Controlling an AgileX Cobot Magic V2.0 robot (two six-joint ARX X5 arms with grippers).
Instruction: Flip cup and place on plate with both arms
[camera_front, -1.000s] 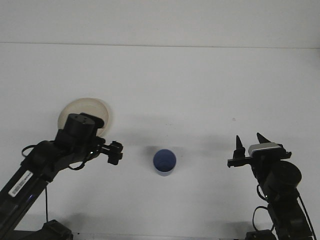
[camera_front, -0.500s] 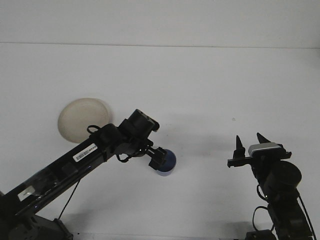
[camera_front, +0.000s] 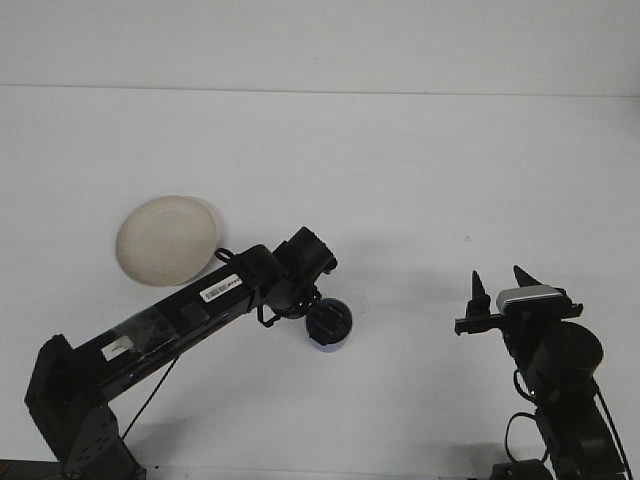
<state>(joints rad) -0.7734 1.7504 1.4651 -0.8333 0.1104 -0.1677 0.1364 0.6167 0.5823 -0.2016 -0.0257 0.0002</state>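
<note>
A blue cup (camera_front: 344, 327) stands on the white table, near the middle and towards the front. My left arm reaches across from the lower left, and my left gripper (camera_front: 322, 321) sits right over the cup's mouth and covers most of it. Its grip on the cup is hidden by its own dark body. A cream plate (camera_front: 167, 240) lies bare to the left, behind the arm. At the front right my right gripper (camera_front: 501, 284) points upward, open and holding nothing, well apart from the cup.
The white table (camera_front: 400, 170) stretches back to a pale wall. The left arm's base stands at the lower left corner, and the right arm's base at the lower right.
My left arm has swung right from over the plate to the cup, uncovering the plate. Its gripper went from the cup's left rim to over the mouth. The right arm has stayed still.
</note>
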